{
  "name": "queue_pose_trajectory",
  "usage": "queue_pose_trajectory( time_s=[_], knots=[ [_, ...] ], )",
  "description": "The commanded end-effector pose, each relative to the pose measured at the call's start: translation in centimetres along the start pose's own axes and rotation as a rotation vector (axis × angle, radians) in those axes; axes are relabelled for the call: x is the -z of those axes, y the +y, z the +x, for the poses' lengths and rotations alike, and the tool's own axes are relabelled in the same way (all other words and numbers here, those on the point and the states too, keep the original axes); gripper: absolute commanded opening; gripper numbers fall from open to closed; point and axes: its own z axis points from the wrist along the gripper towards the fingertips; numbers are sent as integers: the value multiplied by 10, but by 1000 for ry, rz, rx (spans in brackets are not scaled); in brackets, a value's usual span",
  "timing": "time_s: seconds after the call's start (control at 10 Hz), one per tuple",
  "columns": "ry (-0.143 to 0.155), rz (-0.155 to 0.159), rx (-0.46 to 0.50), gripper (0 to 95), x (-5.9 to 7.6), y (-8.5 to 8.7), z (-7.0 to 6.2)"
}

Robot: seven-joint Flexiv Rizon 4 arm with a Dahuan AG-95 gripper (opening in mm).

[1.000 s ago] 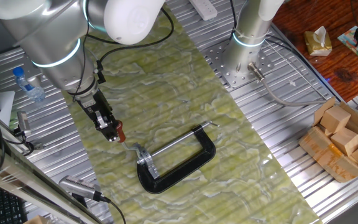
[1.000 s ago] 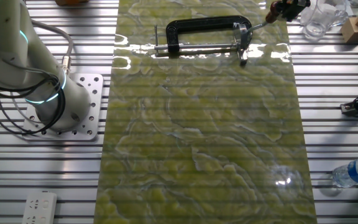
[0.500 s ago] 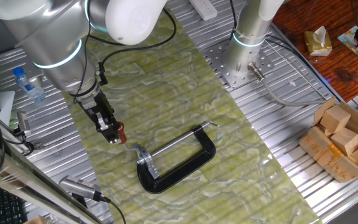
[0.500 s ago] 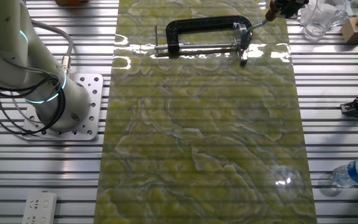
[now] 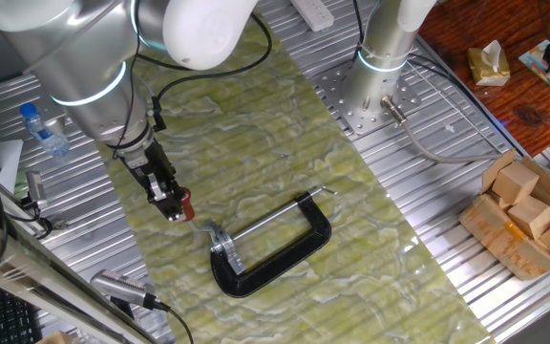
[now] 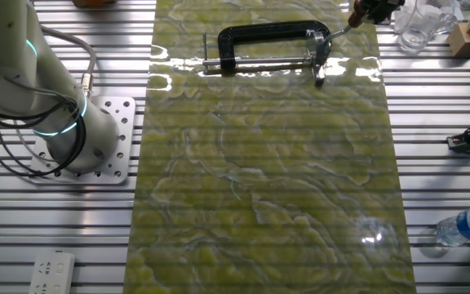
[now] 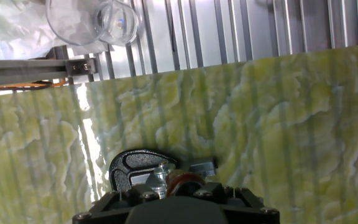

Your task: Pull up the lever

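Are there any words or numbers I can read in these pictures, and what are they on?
No text can be read in any of the views.
The water bottle has a label, but it is too small and blurred to read.
The colourful little box on the wooden desk has print, too blurred to read.
The clamp, its lever and the gripper show no lettering.

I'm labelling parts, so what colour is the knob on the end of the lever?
Red-brown. The knob shows best in the fixed view beside the gripper.

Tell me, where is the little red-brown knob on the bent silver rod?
In one fixed view, the red-brown knob sits at the gripper, left of the black C-shaped clamp.
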Motion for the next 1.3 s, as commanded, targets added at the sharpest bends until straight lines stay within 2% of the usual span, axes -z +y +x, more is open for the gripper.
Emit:
queue_pose_trajectory(
  time_s=[0.1, 0.7, 0.8, 0.9, 1.0, 1.1, 1.3],
  knots=[
    [1, 6, -2, 380, -1, 1, 0],
    [0, 4, -4, 380, -1, 1, 0],
    [0, 4, -2, 570, -1, 1, 0],
    [2, 2, 1, 570, -1, 1, 0],
    [3, 4, 9, 380, -1, 1, 0],
    [0, 13, 24, 380, -1, 1, 0],
    [-1, 4, 36, 380, -1, 1, 0]
  ],
)
